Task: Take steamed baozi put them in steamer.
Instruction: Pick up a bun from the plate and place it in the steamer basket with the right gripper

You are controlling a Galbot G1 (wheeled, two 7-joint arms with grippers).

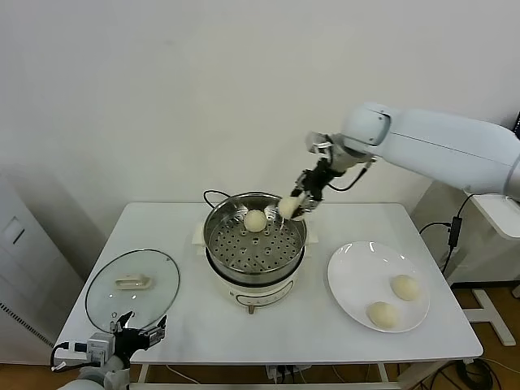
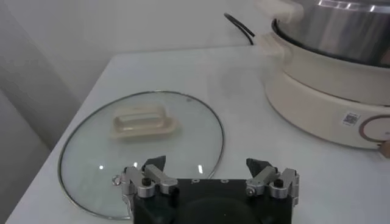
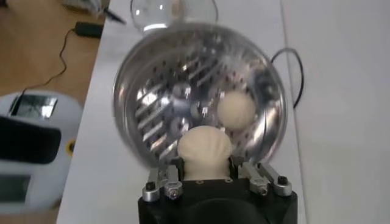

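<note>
A baozi (image 1: pixel 288 207) is pinched between the jaws of the right gripper (image 1: pixel 294 208) over the far right rim of the steamer (image 1: pixel 256 268) at the centre of the frame. A second baozi (image 1: pixel 255 220) lies on the perforated tray, and two more (image 1: pixel 405 287) (image 1: pixel 382 314) rest on the white plate (image 1: pixel 353 268) at right. The left gripper (image 1: pixel 145 334) is held with jaws spread at the lower left, over the glass lid (image 1: pixel 158 272) on the table (image 1: pixel 325 341).

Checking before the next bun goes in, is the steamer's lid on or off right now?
Off. The glass lid lies flat on the table, beside the open steamer.
</note>
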